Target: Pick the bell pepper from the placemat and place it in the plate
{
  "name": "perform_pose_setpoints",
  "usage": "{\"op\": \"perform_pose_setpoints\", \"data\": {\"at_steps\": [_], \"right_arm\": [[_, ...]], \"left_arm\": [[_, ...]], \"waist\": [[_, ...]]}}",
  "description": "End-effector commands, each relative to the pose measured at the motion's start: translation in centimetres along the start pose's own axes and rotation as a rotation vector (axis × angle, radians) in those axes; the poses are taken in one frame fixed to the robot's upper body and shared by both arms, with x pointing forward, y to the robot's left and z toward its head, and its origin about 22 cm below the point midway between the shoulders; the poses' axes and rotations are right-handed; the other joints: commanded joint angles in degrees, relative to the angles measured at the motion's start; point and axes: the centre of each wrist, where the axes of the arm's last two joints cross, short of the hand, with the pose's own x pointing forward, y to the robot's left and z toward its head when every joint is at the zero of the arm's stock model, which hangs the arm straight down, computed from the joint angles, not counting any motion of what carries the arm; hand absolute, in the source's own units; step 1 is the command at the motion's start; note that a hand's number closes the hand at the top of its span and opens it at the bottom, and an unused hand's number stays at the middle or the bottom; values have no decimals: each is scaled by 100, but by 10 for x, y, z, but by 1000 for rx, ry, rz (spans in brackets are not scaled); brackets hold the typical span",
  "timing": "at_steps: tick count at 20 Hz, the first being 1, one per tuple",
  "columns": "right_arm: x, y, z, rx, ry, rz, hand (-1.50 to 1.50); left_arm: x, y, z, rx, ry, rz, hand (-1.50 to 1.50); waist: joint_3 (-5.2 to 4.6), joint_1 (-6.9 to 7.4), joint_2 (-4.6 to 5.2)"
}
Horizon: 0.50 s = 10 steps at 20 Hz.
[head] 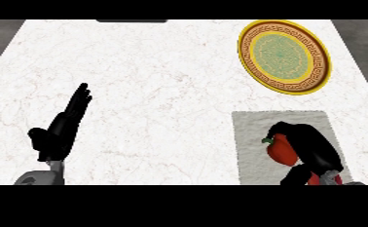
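Red and glossy, the bell pepper (281, 149) sits on the grey placemat (251, 143), partly covered by the right hand (310, 145). That hand's black fingers curl over the top and the right side of the pepper, wrapping it so that only the pepper's left face and its small green stem show. The stem points toward the placemat's left edge. A second patch of red shows under the hand nearer the placemat's near edge, but whether it belongs to the pepper cannot be told.

Taking the placemat as the landmark: it lies on the white marbled table (158, 75), at the table's near right part, and its near edge runs out of view. Beyond the placemat, farther from the robot and a little to the right, lies the plate (318, 55), round with a yellow rim, a brown patterned band and a pale green centre. The plate is apart from the placemat, with bare table between them, and nothing lies in it.

Well to the left of the placemat, across a wide stretch of table, the left hand (63, 126) is open, its fingers straight and held together, pointing away from the robot. It holds nothing and touches none of the task's things.
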Motion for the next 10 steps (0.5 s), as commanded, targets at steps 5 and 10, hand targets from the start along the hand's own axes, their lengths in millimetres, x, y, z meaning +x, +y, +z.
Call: {"op": "perform_pose_setpoints", "data": {"at_steps": [5,10], "right_arm": [[-5,18,-3,-28,-70,11,150],[-32,12,12,-248,204,-58,150]], "left_arm": [[10,-14,0,3,-5,6,0],[3,14,4,37,-1,-5,0]], "waist": [[61,-7,31],[62,-167,13]]}}
